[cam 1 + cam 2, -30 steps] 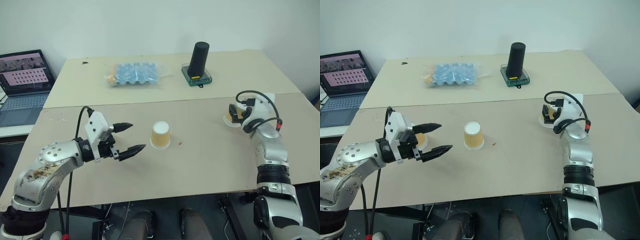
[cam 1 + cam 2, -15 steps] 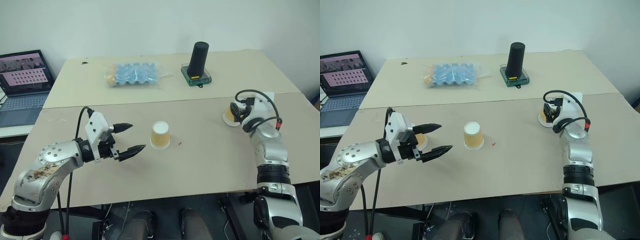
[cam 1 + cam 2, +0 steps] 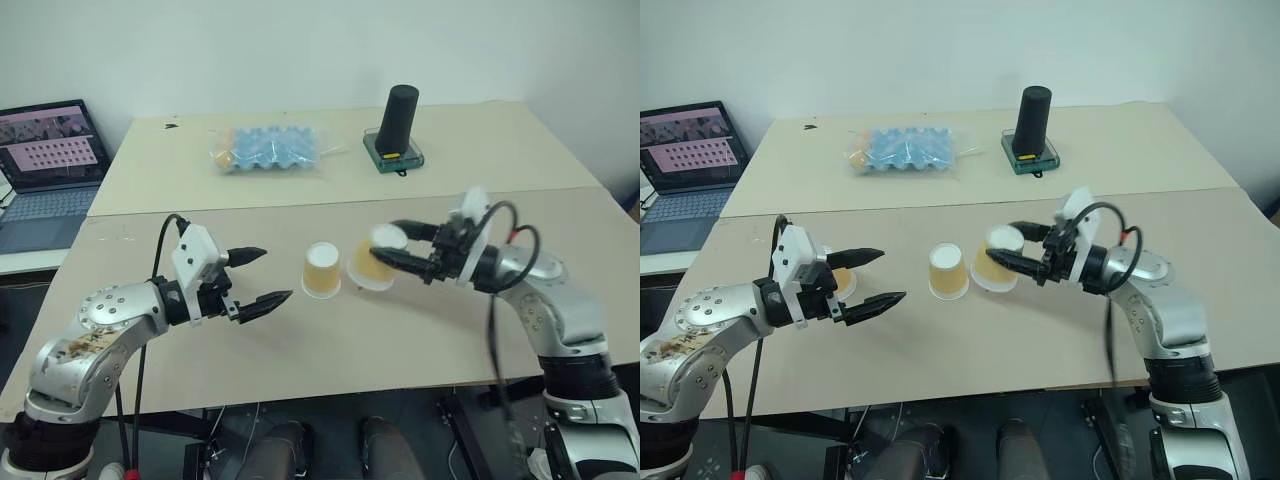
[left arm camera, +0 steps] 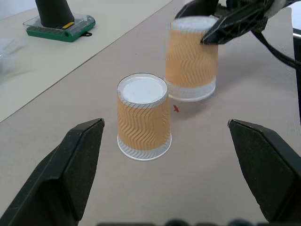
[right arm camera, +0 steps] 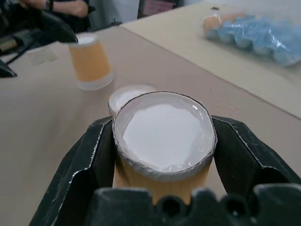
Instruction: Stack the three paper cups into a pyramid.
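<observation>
Our right hand (image 3: 1008, 253) grips one upside-down cup (image 3: 996, 261) by its top end, holding it just beside the middle cup (image 3: 947, 270), which stands upside down on the table (image 3: 1040, 330). Our left hand (image 3: 872, 277) hangs wide open and empty, the third cup (image 3: 841, 281) just behind it on the table. No pyramid yet: base pair nearly side by side, held cup not yet released, top cup still to place.

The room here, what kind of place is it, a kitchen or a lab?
Probably a lab or test room: plain tables pushed together against a bare wall, a laptop running at the side, and paper cups set out.
</observation>
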`<state>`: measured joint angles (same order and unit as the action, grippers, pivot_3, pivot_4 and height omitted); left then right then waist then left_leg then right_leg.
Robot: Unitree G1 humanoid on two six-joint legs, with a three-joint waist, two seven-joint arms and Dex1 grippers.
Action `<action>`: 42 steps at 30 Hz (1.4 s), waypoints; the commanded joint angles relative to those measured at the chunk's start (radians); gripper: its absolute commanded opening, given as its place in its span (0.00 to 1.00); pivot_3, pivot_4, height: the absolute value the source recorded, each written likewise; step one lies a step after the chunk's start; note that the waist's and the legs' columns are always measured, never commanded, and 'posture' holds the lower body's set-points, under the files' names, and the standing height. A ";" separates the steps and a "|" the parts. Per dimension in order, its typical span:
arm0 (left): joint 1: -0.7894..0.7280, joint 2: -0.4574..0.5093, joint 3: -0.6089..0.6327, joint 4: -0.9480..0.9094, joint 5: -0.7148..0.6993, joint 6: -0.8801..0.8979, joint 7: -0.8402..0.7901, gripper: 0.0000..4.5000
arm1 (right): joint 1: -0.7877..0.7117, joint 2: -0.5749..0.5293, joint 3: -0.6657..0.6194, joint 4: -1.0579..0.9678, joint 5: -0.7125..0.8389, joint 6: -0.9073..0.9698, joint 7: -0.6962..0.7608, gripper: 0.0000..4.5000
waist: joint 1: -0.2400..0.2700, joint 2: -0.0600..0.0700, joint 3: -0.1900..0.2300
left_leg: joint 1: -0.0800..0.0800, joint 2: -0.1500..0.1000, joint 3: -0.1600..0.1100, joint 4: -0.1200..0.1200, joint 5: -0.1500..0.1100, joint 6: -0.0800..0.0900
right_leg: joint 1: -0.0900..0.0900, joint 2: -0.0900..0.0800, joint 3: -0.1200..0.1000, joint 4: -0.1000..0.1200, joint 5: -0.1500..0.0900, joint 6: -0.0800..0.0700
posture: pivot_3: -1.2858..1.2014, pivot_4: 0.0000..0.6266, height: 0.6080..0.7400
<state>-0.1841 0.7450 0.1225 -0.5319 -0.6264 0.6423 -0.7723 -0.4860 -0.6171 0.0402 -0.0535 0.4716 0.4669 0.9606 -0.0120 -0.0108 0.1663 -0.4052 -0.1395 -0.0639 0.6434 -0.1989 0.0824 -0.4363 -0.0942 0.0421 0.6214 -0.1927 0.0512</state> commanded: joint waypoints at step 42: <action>0.002 0.013 0.035 -0.045 -0.030 0.024 0.030 1.00 | -0.030 0.043 0.008 0.027 -0.130 -0.087 0.027 0.99 | 0.000 0.000 0.000 | -0.001 0.000 0.000 0.000 0.000 0.000 | -0.001 0.000 0.000 0.001 0.000 0.000 | 0.52 0.24 1.00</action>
<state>-0.1774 0.7512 0.1371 -0.5528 -0.6480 0.6629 -0.7453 -0.5243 -0.5494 0.0988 0.0289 0.3148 0.3786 0.9757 -0.0116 -0.0108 0.1663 -0.4061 -0.1395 -0.0639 0.6433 -0.1988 0.0820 -0.4376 -0.0939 0.0422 0.6222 -0.1928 0.0511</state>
